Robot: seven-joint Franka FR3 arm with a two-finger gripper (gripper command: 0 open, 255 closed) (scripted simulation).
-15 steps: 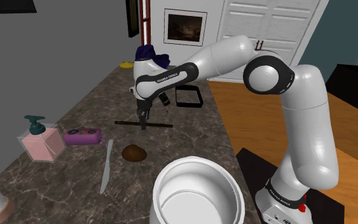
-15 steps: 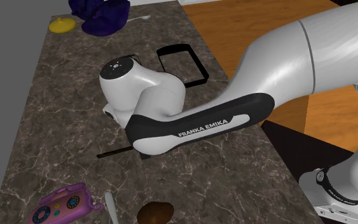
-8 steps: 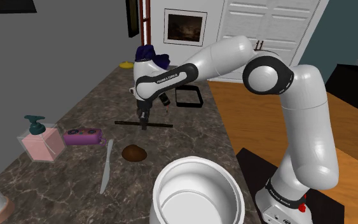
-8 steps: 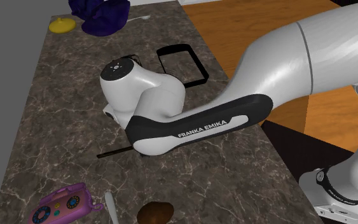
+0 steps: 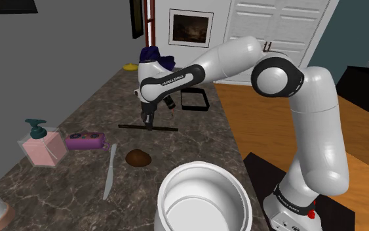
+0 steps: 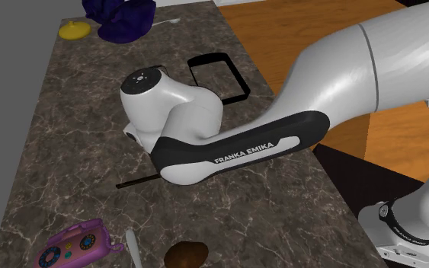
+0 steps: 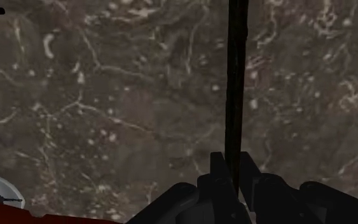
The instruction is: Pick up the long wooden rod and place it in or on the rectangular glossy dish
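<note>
Starting at the shoulder view's left, you have a pink soap dispenser [image 5: 40,146] on the marble counter [image 5: 97,98], with a purple toy phone [image 5: 84,140] just beside it at its three o'clock. A knife [image 5: 110,172] lies at about five o'clock from the phone, and a brown lump [image 5: 137,157] sits near the knife's upper end.

Next comes the long dark rod [image 5: 165,129], lying flat on the counter and running nine to three o'clock across that view. Your gripper [image 5: 148,125] stands over it near its middle, pointing straight down. In the wrist view the two fingers [image 7: 220,173] are clenched on the rod [image 7: 236,95], one pressed to each side of it.

The rectangular black dish [image 5: 195,108] rests on the counter at about one o'clock from the gripper, well apart from the rod. In the second exterior view the rod's end [image 6: 136,181] pokes out from under the arm, with the dish [image 6: 238,74] at two o'clock from it.

A big white pot [image 5: 176,180] stands at five o'clock from the rod
</note>
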